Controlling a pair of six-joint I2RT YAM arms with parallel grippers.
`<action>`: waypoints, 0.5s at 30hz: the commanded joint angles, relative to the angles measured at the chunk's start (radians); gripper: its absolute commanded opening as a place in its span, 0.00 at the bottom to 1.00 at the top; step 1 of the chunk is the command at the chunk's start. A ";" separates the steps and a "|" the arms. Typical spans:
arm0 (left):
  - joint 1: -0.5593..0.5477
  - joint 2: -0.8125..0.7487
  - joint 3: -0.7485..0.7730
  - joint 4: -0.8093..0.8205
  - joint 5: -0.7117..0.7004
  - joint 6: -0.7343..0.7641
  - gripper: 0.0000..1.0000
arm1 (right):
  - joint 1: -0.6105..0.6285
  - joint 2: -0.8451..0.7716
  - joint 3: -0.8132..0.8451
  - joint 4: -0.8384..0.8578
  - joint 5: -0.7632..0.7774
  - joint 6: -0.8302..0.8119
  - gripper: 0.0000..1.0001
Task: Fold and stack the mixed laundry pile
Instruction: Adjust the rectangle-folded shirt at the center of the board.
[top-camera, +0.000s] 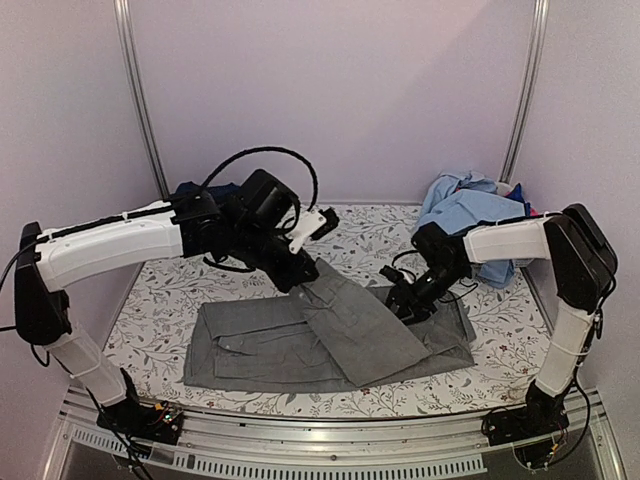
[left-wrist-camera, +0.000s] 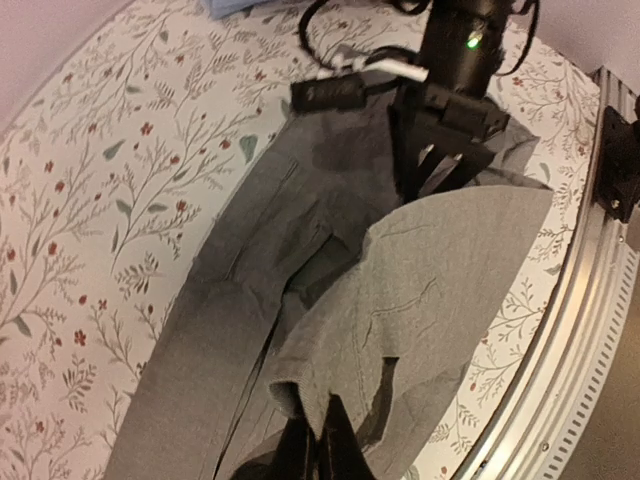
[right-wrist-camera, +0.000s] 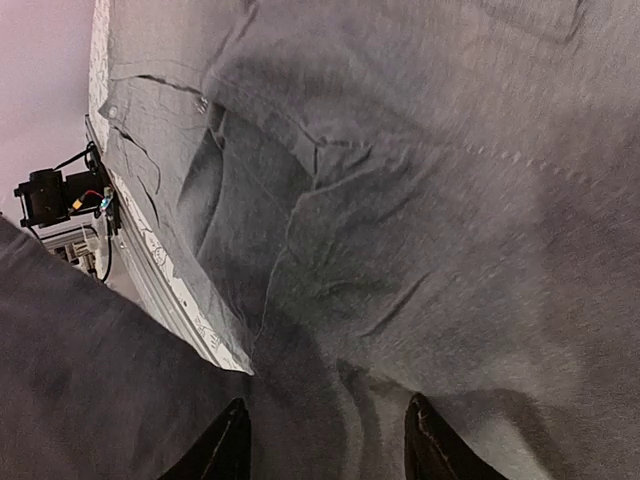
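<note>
Top view: the grey collared shirt (top-camera: 330, 335) lies centre frame on the floral surface (top-camera: 160, 300). The left tool (top-camera: 300, 278) pinches its upper edge, and the right tool (top-camera: 410, 308) is down on its right side. Light blue shirts (top-camera: 465, 210) are heaped upper right.

Left wrist: the left tool (left-wrist-camera: 320, 450) is clamped on a grey fold, bottom centre.

Right wrist: the fingers (right-wrist-camera: 232, 445) stand apart, gripping nothing, and the shirt fills the frame.

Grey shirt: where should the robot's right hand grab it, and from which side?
Probably its free right edge, coming down from above with the right gripper. The grey shirt lies flat, so only an edge or wrinkle offers a pinch; the left gripper holds the folded flap.
</note>
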 joint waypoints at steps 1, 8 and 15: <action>0.146 -0.156 -0.219 0.141 0.154 -0.289 0.00 | -0.052 -0.105 0.058 0.059 0.027 0.032 0.54; 0.302 -0.305 -0.565 0.278 0.213 -0.557 0.00 | -0.064 -0.098 0.065 0.052 0.054 0.022 0.56; 0.380 -0.389 -0.766 0.306 0.154 -0.693 0.00 | -0.065 -0.052 0.107 0.007 0.098 -0.023 0.56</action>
